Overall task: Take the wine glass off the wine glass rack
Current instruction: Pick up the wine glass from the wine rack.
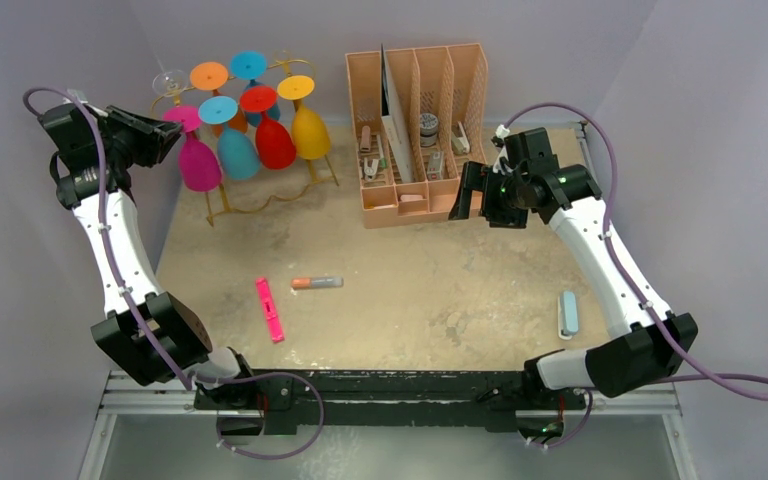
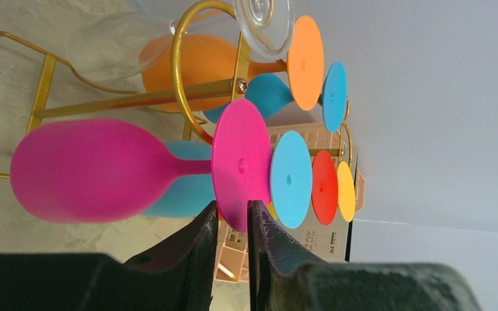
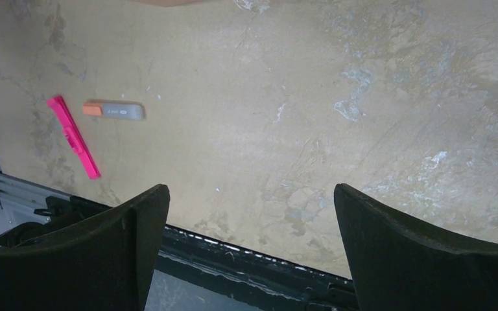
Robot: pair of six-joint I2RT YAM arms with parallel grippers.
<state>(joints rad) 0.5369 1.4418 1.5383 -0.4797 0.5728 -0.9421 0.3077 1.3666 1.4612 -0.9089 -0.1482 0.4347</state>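
At the near edge runs the black base rail [image 1: 380, 380] that carries both arms. Just beyond it, on the mottled beige table [image 1: 410, 250], lie a flat pink plastic bar [image 1: 270, 310] and a grey marker with an orange cap [image 1: 317, 283], with a pale blue oblong block [image 1: 567, 313] off to the right. Farther on, the right end effector [image 3: 249, 191] hangs above the table before a peach plastic desk organiser [image 1: 358, 110], jaws spread wide and holding nothing. In the far-left corner the thin gold wire wine glass rack [image 2: 136, 99] carries other coloured glasses [image 1: 275, 140] upside down. The magenta wine glass [image 1: 199, 165] hangs at its front left. The left end effector [image 2: 233, 210] has its jaws a narrow gap apart around that glass's foot rim; whether they press it cannot be told.
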